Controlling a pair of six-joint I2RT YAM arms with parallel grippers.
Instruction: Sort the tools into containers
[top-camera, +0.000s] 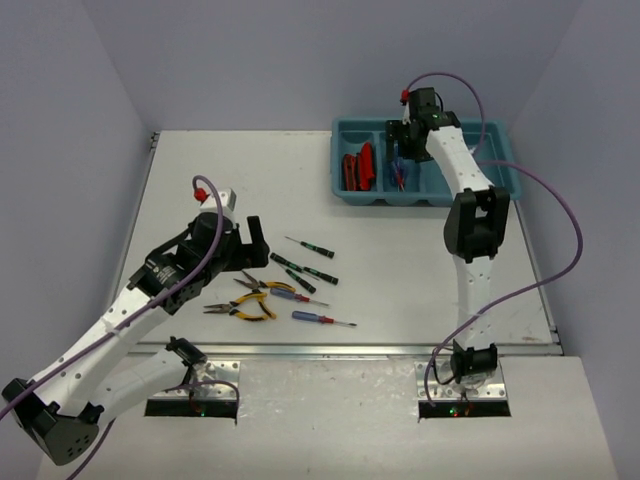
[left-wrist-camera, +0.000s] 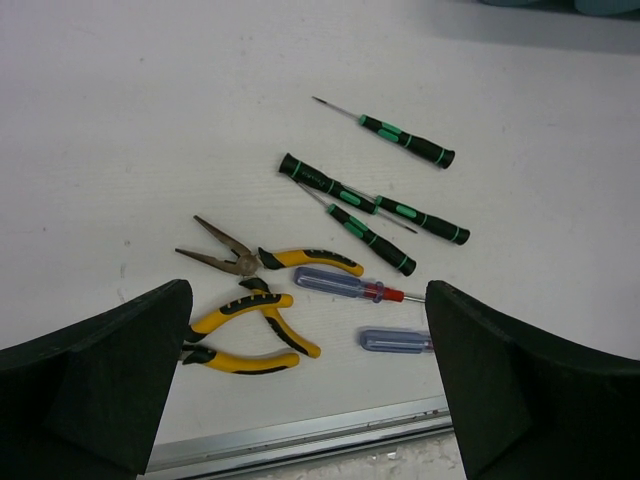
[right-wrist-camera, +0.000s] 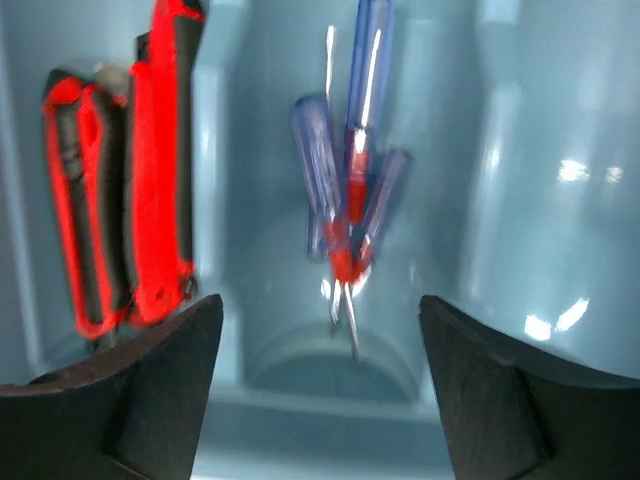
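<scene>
Left claw (left-wrist-camera: 308, 312) and right claw (right-wrist-camera: 320, 318) gape empty; closing on the pliers (left-wrist-camera: 232, 314), the left could snag the blue screwdriver (left-wrist-camera: 395, 340) at their 3 o'clock.

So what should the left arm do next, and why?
Probably lower the left gripper onto the near pliers. It hangs open well above them, and they lie on the table, not in the tray.
</scene>
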